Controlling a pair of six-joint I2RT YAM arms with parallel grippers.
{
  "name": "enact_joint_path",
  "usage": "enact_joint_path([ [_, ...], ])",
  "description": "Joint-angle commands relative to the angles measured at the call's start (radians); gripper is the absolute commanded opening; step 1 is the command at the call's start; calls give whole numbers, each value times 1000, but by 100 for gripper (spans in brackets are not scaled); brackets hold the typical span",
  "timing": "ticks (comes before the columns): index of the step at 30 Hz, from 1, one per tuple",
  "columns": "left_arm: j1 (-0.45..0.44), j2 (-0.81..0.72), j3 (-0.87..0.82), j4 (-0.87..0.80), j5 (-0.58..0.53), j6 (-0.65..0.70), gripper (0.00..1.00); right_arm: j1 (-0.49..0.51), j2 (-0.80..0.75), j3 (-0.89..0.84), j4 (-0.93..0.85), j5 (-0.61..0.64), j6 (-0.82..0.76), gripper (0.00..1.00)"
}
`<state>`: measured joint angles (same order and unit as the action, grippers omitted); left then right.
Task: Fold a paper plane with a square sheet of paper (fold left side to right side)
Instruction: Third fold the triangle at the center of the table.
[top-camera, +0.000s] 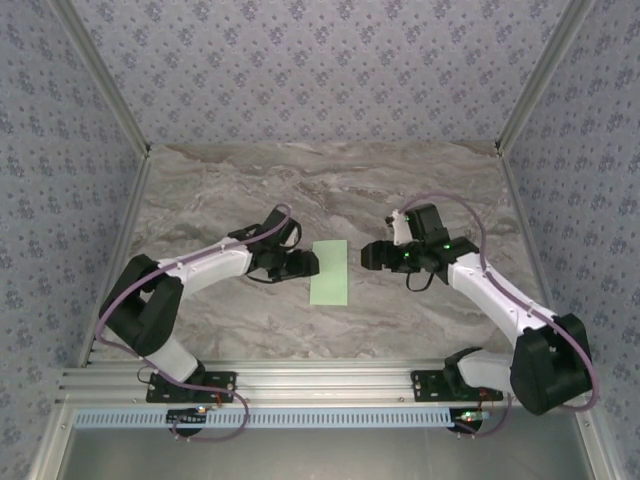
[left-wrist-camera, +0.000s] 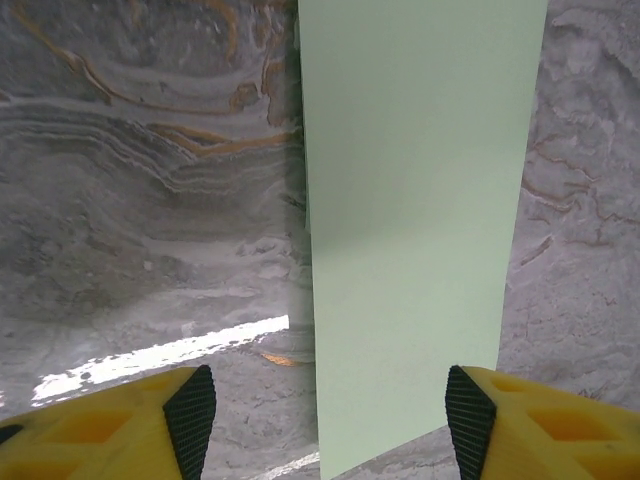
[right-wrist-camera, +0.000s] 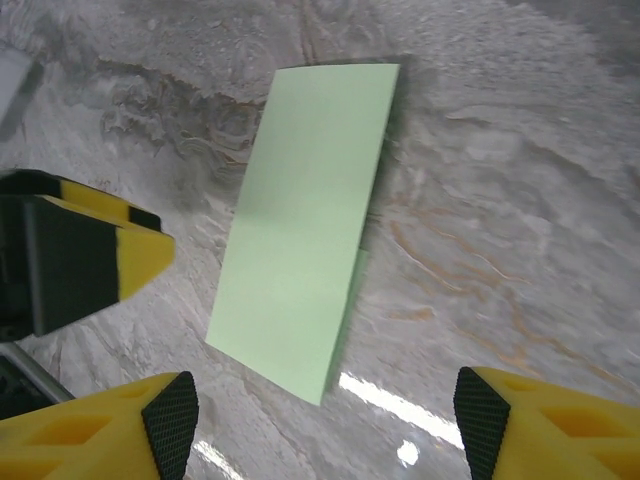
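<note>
Paper (top-camera: 329, 272), pale mint green and doubled over into a narrow upright rectangle, lies flat on the marbled desk (top-camera: 250, 180), about midway between the two arms. The left end effector (top-camera: 305, 264) sits just beside the strip's left long edge. The right end effector (top-camera: 368, 254) faces it from the other side, with a gap of bare desk between it and the strip's right edge.

In the left wrist view the paper (left-wrist-camera: 415, 200) runs straight ahead between that end effector's (left-wrist-camera: 330, 430) yellow fingers (left-wrist-camera: 110, 430). These are spread wide and pinch nothing.

In the right wrist view the strip (right-wrist-camera: 310, 220) lies slanted ahead of the right end effector (right-wrist-camera: 325, 430), whose fingers (right-wrist-camera: 540, 420) are likewise spread apart and hold nothing. Along the strip's lower right edge a thin sliver of the under layer peeks out (the two halves are not quite aligned). A yellow finger of the left end effector (right-wrist-camera: 95, 260) shows at the left, near the paper.
</note>
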<state>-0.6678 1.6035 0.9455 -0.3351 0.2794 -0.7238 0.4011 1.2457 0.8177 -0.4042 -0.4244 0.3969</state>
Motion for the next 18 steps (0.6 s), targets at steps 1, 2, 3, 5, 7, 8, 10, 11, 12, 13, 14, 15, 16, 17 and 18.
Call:
enact_joint_path([
  [1,11,12,-19,176,110,-31,63,52,18,-3,102,42,34,72],
  [2,10,24,-23,189,120,-34,63,65,23,-3,99,55,32,72],
  [3,10,38,-27,207,128,-40,62,74,27,-3,96,66,30,72],
  [5,10,60,-32,232,144,-45,60,86,31,-7,91,75,27,72],
  [7,11,80,-28,237,140,-45,59,92,27,-12,88,80,28,72],
  [8,11,88,-25,235,135,-45,59,94,26,-15,88,81,27,72],
  [10,11,108,-19,232,123,-48,59,95,23,-15,87,81,25,73],
  [11,11,118,-16,232,121,-49,59,96,21,-15,85,79,23,73],
  [12,11,127,-12,231,118,-49,60,96,20,-15,82,80,20,73],
  [13,11,134,-8,229,116,-50,60,97,17,-15,79,82,16,73],
  [14,11,139,-8,231,115,-50,60,97,16,-15,78,83,12,73],
  [15,10,143,-7,229,111,-50,60,97,14,-15,75,84,8,73],
  [16,11,145,-7,226,109,-49,60,97,13,-15,75,83,5,73],
  [17,10,146,-7,228,109,-49,60,97,10,-19,77,79,4,73],
  [18,11,149,-8,231,113,-48,60,97,9,-22,80,74,2,73],
])
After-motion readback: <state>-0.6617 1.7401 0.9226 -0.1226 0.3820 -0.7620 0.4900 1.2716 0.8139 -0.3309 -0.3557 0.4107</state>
